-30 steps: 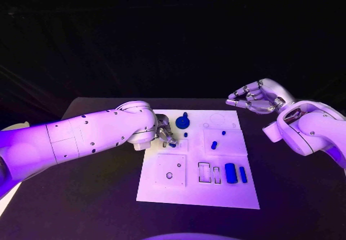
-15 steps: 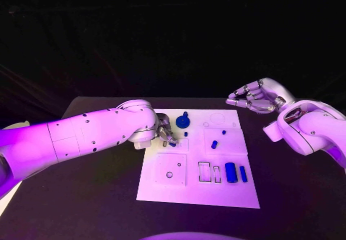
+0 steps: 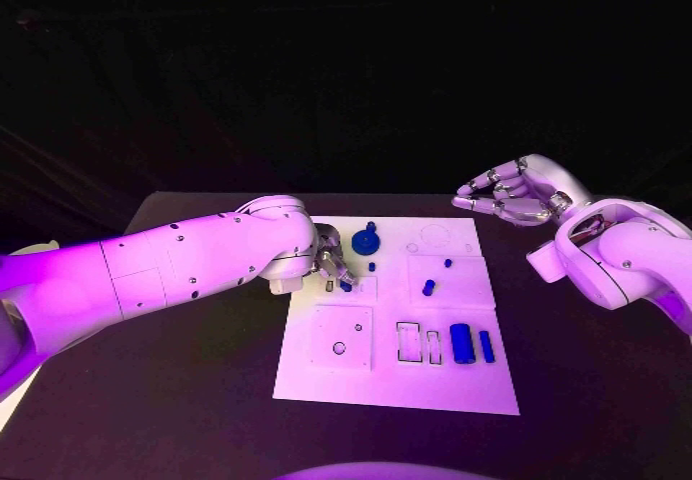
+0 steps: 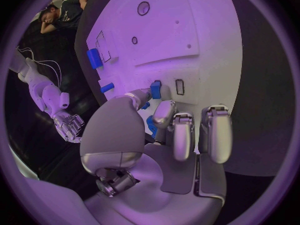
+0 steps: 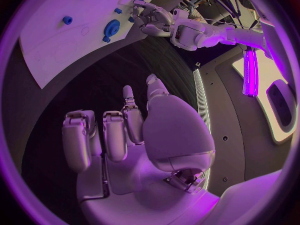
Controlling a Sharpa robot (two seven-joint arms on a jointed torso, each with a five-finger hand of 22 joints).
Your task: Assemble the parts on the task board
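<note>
The matte black worktop (image 3: 188, 390) carries the flat white rectangular task board (image 3: 397, 385), a smooth plate marked with shallow outlined recesses: squares, small round holes and narrow slots.

The left arm, a thick glossy white shell studded with small dark screws, reaches across to the board's near-left upper area. Its silver left hand (image 3: 329, 268) sits low over the board pointing down; in the left wrist view the thumb and the neighbouring finger close on a small blue block part (image 4: 155, 89), pinched just beside a little rectangular slot (image 4: 180, 86), while the other fingers (image 4: 215, 135) curl in toward the palm.

The right hand (image 3: 505, 198) is raised off the worktop beyond the board's far-right corner, well apart from every part, its metallic fingers curled inward around nothing.

On the board, largest first: a round blue disc part with a raised knob (image 3: 366, 241) near the far edge; a chunky blue cylinder part (image 3: 460, 343) lying in the near-right area, with a slimmer blue bar part (image 3: 486, 347) just beside it; a short blue peg part (image 3: 428, 289) at mid-right; and a tiny blue stud part (image 3: 372, 268) near the left hand.
</note>
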